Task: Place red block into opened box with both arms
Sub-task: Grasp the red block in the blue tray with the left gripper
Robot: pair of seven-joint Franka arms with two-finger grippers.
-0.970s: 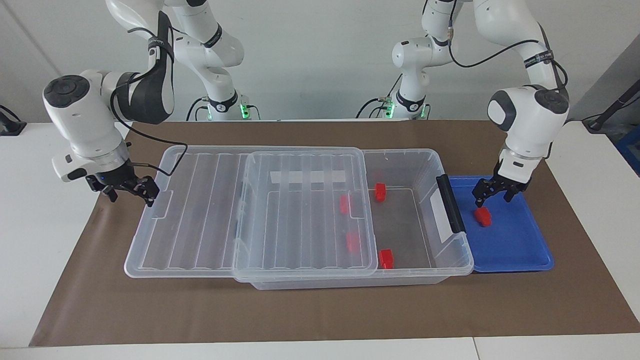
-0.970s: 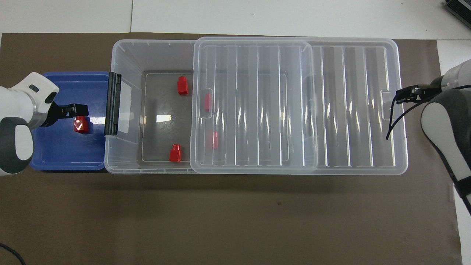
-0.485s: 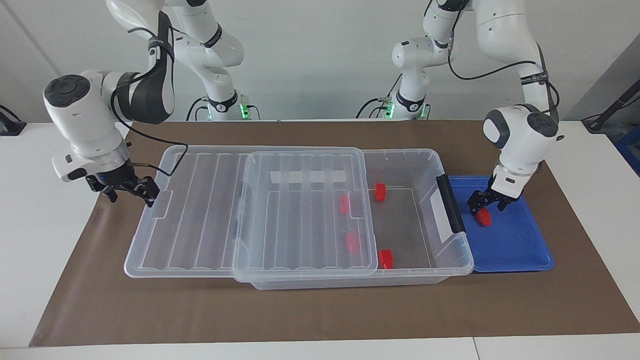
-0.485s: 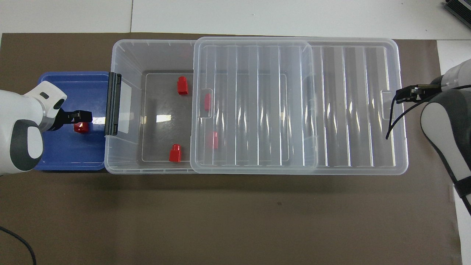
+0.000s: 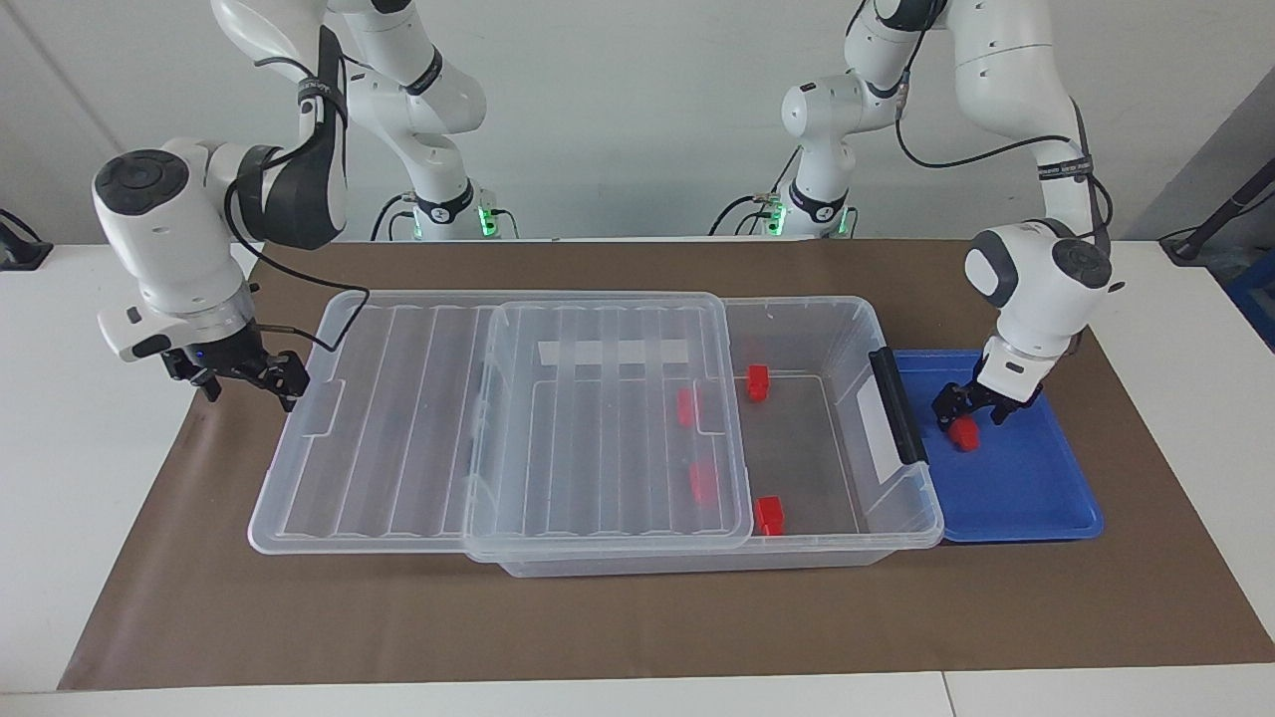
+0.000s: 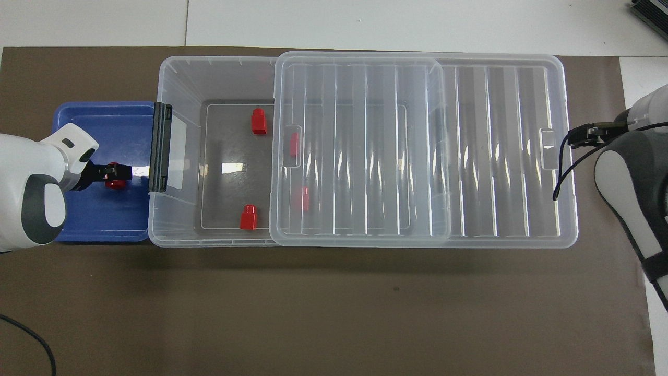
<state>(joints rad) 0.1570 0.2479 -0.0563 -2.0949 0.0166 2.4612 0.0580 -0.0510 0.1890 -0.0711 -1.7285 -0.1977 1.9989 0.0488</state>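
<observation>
While my right gripper (image 5: 249, 376) waits open by the slid-back clear ribbed lid (image 5: 498, 418), my left gripper (image 5: 971, 410) straddles the small red plastic block (image 5: 962, 434) in the blue tray (image 5: 1026, 488), jaws unclenched.

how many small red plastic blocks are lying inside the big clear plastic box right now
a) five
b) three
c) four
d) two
c) four: two blocks lie on the uncovered part of the floor of the large clear plastic box, and two more show through its slid-back ribbed clear lid; the fifth small red plastic block sits in the blue plastic tray under the left gripper.
</observation>
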